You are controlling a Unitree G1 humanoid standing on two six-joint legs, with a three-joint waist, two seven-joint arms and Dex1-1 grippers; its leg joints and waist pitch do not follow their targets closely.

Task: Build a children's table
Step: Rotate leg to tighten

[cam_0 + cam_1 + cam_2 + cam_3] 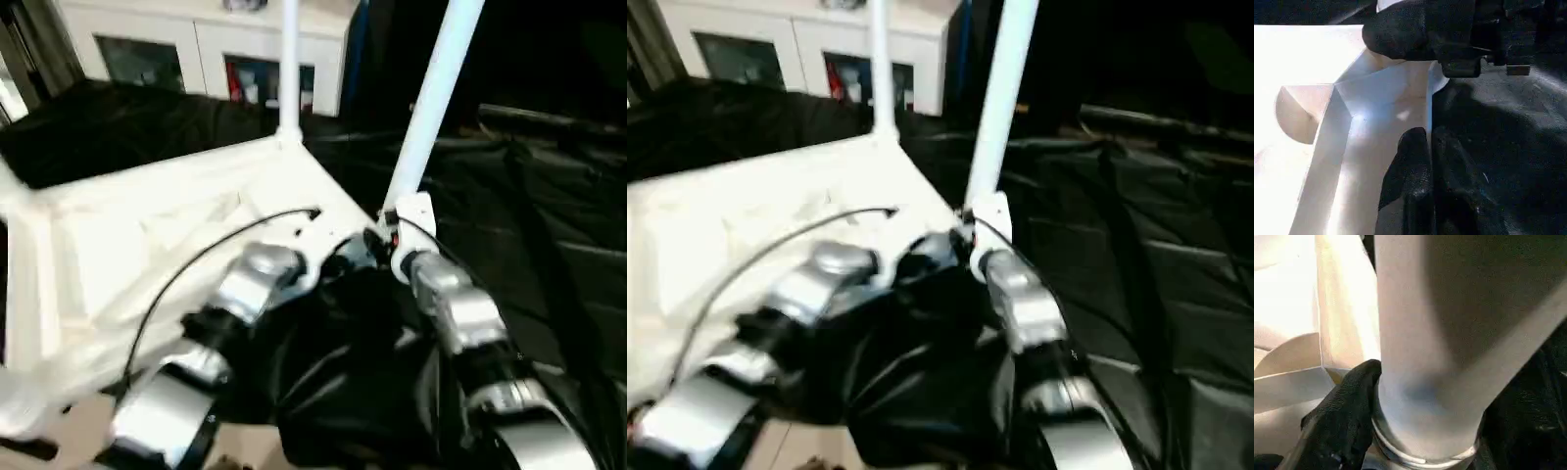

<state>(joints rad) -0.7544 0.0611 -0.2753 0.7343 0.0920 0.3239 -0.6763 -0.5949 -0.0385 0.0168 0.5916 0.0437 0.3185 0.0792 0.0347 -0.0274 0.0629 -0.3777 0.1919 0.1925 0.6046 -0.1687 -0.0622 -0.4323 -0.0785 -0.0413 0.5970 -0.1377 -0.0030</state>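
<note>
Right gripper (384, 245) is clamped around the base of a white tube leg (431, 103), one black finger (1344, 418) pressed against the tube right where it enters the near corner socket of the tabletop (137, 245). The leg leans away from the tabletop, not yet upright; likely being seated or pushed home, so the low hold makes sense for steering the end into the socket.

Left gripper (1430, 161) is closed, fingers pinching the thin wall of the tabletop's rim, one on each side, just beside that same corner. Probably bracing the top so it doesn't slide while the leg goes in. Right gripper shows across from it in the left wrist view, close by.

Tabletop lies upside down on black cloth (549, 225), ribbed underside facing up. A second leg (289, 69) stands upright in the far corner socket of the tabletop, already fitted by the look of it. White cabinets (196, 49) stand beyond the tabletop's far edge.
</note>
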